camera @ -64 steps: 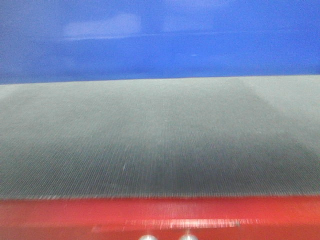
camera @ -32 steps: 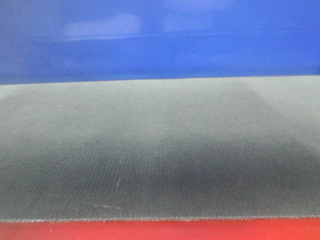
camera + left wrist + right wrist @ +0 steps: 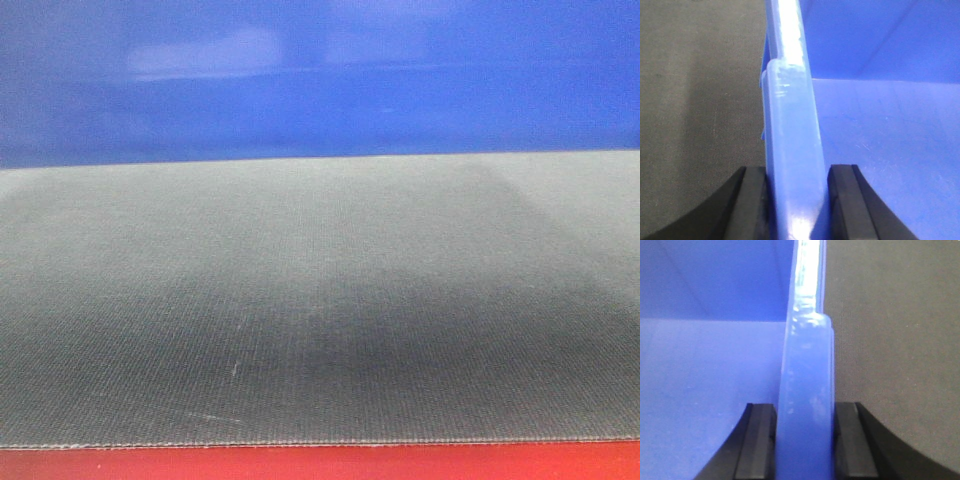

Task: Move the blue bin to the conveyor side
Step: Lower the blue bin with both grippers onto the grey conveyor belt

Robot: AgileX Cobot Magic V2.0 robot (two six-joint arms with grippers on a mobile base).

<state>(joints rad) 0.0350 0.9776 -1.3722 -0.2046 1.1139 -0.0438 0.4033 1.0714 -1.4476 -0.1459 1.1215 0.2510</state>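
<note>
The blue bin [image 3: 320,80] fills the top of the front view as a glossy wall standing on the dark woven conveyor belt [image 3: 320,300], which has a red front edge [image 3: 320,462]. My left gripper [image 3: 796,172] is shut on the bin's thick left rim [image 3: 790,115], one finger outside over the belt [image 3: 700,100] and one inside the bin. My right gripper [image 3: 805,410] is shut on the right rim [image 3: 807,355], one finger inside and one outside over the belt [image 3: 890,340]. The bin's inside looks empty.
Only the bin's inner walls and floor [image 3: 890,140] and the belt show around the grippers. The belt stretches from the bin's wall to the red edge in the front view.
In the front view the red edge has dropped lower, leaving only a thin strip, and more belt shows. The bin's wall stays at about the same height. The screw heads have left view.
</note>
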